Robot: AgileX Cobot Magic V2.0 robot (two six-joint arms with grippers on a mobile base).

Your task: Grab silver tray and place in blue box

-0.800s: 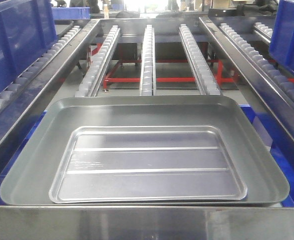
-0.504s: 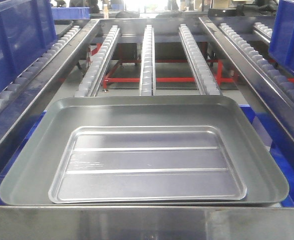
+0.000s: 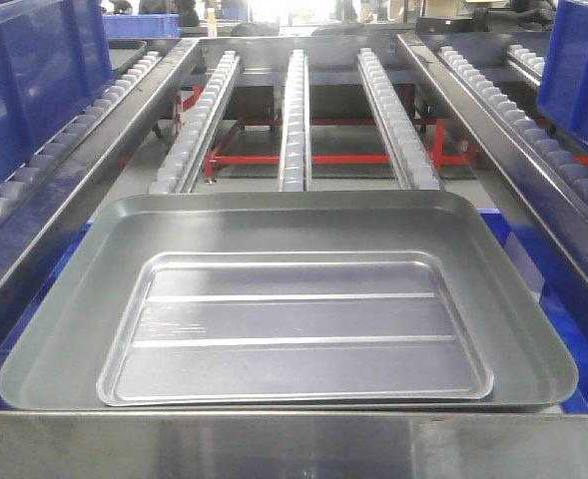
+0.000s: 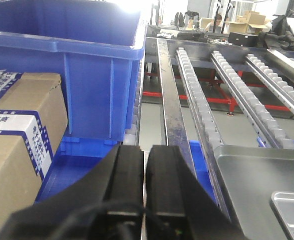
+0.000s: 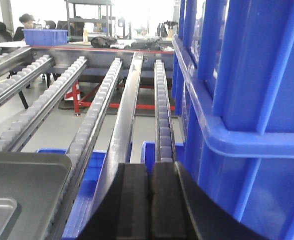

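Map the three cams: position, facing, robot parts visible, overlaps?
Front: at the near edge, looking forward and down over the silver tray lying in the grey pan, roller rails beyond; no robot parts show.
Left wrist: behind the shut left gripper, facing forward along the rails; blue crate and cardboard carton on its left.
Right wrist: behind the shut right gripper, facing forward; blue box close on its right.
Shared: both wrist views catch a corner of the pan.

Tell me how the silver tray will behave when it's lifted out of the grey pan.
The silver tray is probably stiff: a raised rim and two floor ridges brace it. It looks thin and shallow, so likely light. Its shiny metal sits flat in the grey pan, so a push may slide it rather than tip it.
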